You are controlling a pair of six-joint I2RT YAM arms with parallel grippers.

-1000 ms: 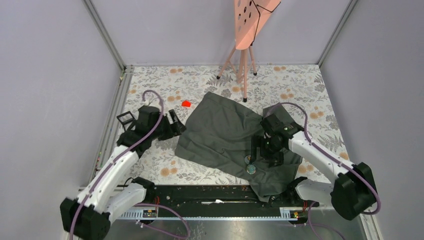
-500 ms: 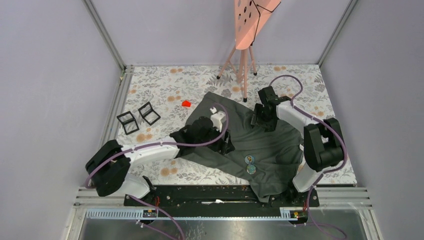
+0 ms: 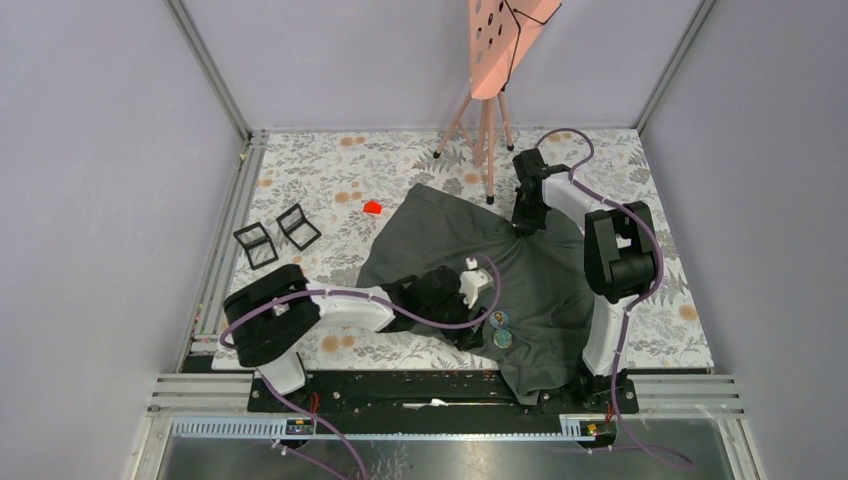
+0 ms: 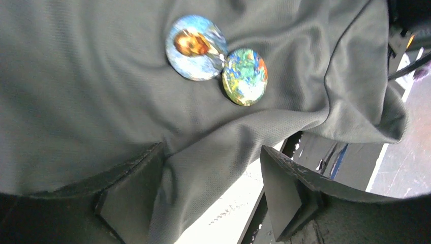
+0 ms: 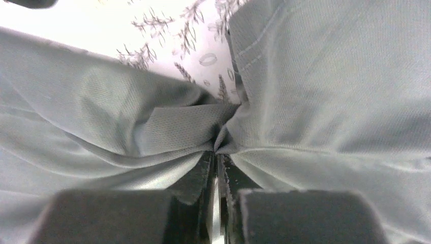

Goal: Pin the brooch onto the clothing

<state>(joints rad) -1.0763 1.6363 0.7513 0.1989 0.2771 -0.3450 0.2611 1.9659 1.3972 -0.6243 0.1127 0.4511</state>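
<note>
Floral bench (image 3: pixel 320 180), grey T-shirt (image 3: pixel 450 250) at centre: right pincer (image 5: pixel 218 168) nips the T-shirt's far edge and should hold it taut while the wide left pincer (image 4: pixel 211 190) addresses two round brooches (image 4: pixel 203 51) by its near hem.

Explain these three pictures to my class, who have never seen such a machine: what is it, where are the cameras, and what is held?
These are two robot arms bolted side by side. The wide picture looks down from above; the other two come from a camera on each wrist. On the flowered tablecloth lies a dark grey T-shirt, with a bluish round brooch and a greenish round brooch side by side on it. The right tool is shut, pinching a fold at the shirt's far edge. The left tool stands open above the shirt near the brooches, gripping nothing.
</note>
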